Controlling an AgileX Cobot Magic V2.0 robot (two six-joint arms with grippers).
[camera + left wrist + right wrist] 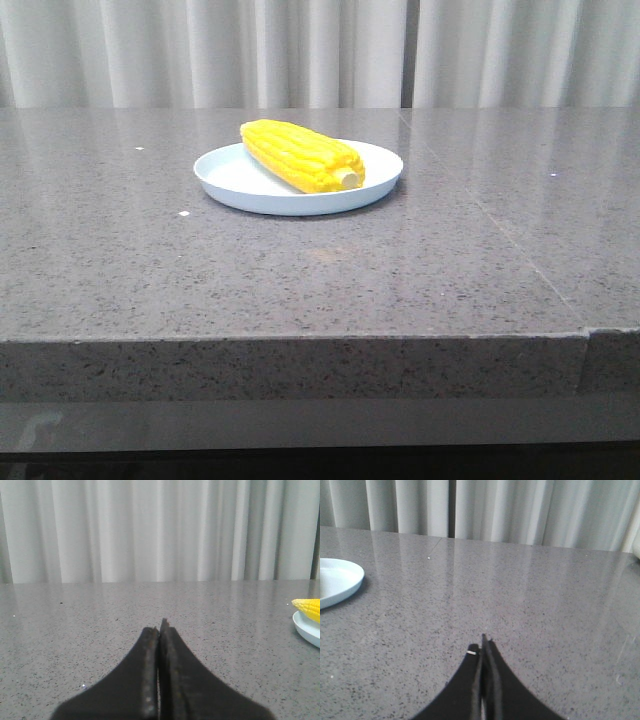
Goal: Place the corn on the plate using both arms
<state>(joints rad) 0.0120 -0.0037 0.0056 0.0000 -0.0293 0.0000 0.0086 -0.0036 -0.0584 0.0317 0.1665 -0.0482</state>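
The yellow corn (300, 155) lies on the pale-blue plate (232, 180) at the middle of the grey table, its pale stub end toward the front right. No arm shows in the front view. In the left wrist view my left gripper (160, 626) is shut and empty, high over bare table; the corn's tip (308, 608) and the plate's rim (305, 629) show at the frame's edge, well apart from it. In the right wrist view my right gripper (483, 641) is shut and empty; the plate's edge (340, 582) lies far off to its side.
The speckled grey stone table (320, 270) has a seam (520, 250) running along its right part and a front edge below. Pale curtains (320, 50) hang behind the table.
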